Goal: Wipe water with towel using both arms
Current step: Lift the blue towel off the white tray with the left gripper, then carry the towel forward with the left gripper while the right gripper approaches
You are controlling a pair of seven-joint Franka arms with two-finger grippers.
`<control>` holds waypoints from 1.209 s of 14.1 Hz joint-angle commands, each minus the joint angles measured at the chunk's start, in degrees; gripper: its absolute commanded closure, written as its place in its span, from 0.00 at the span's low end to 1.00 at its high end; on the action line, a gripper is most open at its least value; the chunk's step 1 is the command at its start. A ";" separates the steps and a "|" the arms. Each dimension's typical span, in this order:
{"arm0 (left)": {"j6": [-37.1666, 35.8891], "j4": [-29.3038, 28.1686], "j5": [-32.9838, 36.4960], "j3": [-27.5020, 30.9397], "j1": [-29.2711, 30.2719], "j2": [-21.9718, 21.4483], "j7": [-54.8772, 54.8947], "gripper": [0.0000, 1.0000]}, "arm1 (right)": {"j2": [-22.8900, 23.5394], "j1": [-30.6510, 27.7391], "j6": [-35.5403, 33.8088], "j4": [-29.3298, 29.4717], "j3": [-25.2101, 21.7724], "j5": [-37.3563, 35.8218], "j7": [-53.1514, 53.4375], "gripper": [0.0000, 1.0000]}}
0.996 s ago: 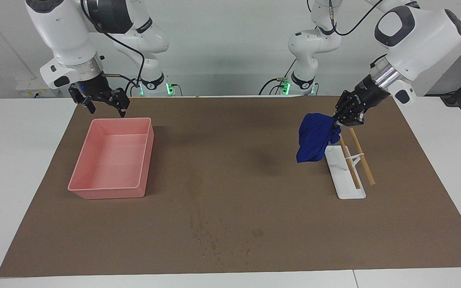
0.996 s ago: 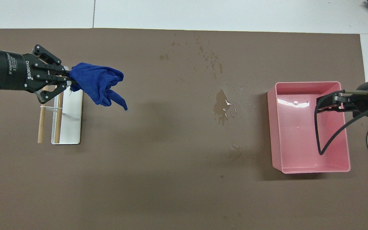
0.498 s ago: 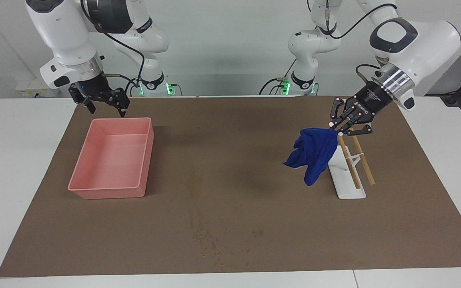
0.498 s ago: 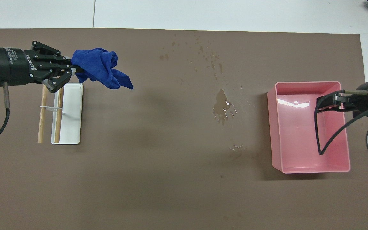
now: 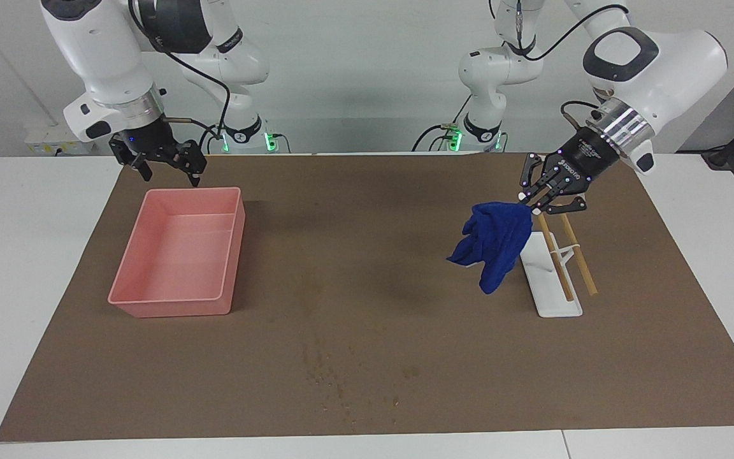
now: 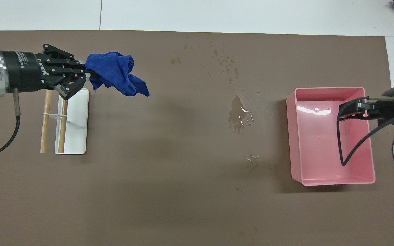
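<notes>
Change since a second ago: the left tool (image 5: 526,201) has carried the towel (image 5: 493,241) off the white rack (image 5: 555,280) toward the middle of the worktop, its wrist turned flatter; the right tool (image 5: 166,167) has not shifted.

Item — towel: deep blue bundle, hanging in the air from the left tool, whose fingertips are pinched shut on its upper edge. In the overhead view it sits at about 10 o'clock, over the brown mat (image 6: 169,191) just beside the rack.

Item — water (image 6: 239,114): one glossy puddle near 2 o'clock of the mat's centre in the overhead view, with a scatter of specks (image 6: 224,59) toward 12 o'clock, farther from the robots. All well apart from the towel.

Item — pink tray (image 6: 333,181): at 3 o'clock in the overhead view, empty so far as can be seen. The right tool waits over its nearer rim, fingers spread wide, holding nothing.

Step in hand, as judged: transport — towel lifted, wiping not yet begun. Next move likely calls for the right tool to come across and take the towel from the left tool.
</notes>
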 commanded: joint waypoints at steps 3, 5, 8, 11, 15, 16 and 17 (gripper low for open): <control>1.19 -1.71 -1.20 0.49 -1.00 -1.76 -0.91 1.00 | -0.36 -0.10 1.25 -0.16 1.42 9.78 17.36 0.00; 1.19 -1.71 -1.20 0.49 -1.61 -1.76 -0.91 1.00 | -0.01 3.14 3.26 -0.16 1.60 15.38 31.23 0.00; 1.28 -1.71 -1.37 -0.03 -1.61 -1.76 -2.75 1.00 | 1.04 6.92 9.24 0.19 1.69 23.04 48.06 0.00; 1.10 -1.79 -2.78 -1.26 -1.61 -1.85 -4.25 1.00 | 2.70 12.19 16.69 1.06 1.69 26.39 61.05 0.00; 1.28 -1.79 -2.87 -4.86 -2.57 -2.72 -6.62 1.00 | 9.91 17.20 28.29 7.84 1.69 31.48 71.19 0.00; 1.54 -1.79 -2.87 -4.87 -4.06 -2.82 -6.63 1.00 | 11.23 17.65 30.50 8.01 1.69 32.11 74.17 0.00; 1.46 -1.71 -2.78 -4.87 -5.29 -3.25 -6.63 1.00 | 13.15 18.09 30.87 8.45 1.69 31.94 76.64 0.00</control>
